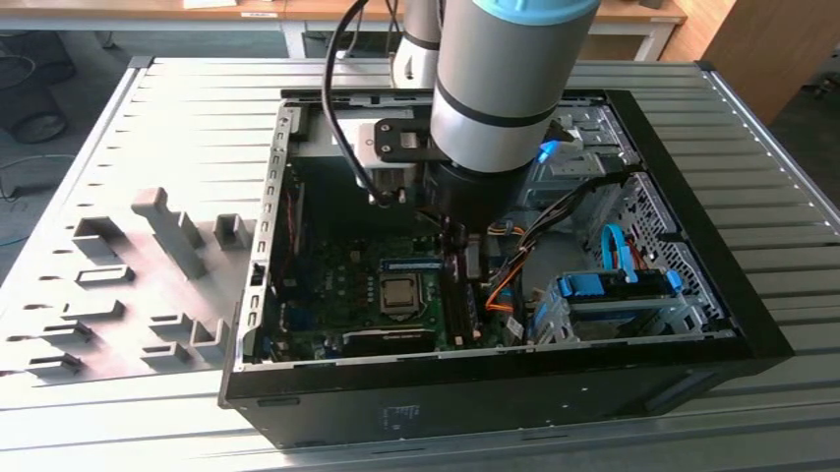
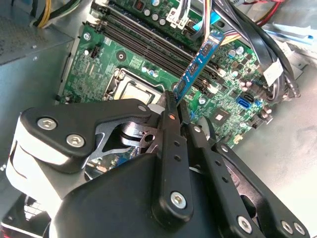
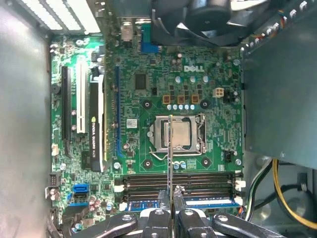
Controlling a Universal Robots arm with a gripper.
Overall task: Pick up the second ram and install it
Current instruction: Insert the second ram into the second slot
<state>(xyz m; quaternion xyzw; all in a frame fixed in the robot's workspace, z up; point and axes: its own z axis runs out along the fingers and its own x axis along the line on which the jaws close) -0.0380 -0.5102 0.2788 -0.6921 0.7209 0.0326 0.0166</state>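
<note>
Holding the second ram (image 2: 198, 62) clenched between jaws of gripper (image 2: 177, 106), poised over mobo (image 2: 114, 54) DIMM slots (image 2: 148, 42); prob. handling as light, stiff, fragile, so gripping long top edge, avoiding contacts.

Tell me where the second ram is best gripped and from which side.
Pinch the second ram across its two flat faces, coming from above the motherboard, as the gripper does now: it is thin and stands on edge over the memory slots, so this leaves its lower edge free.
</note>
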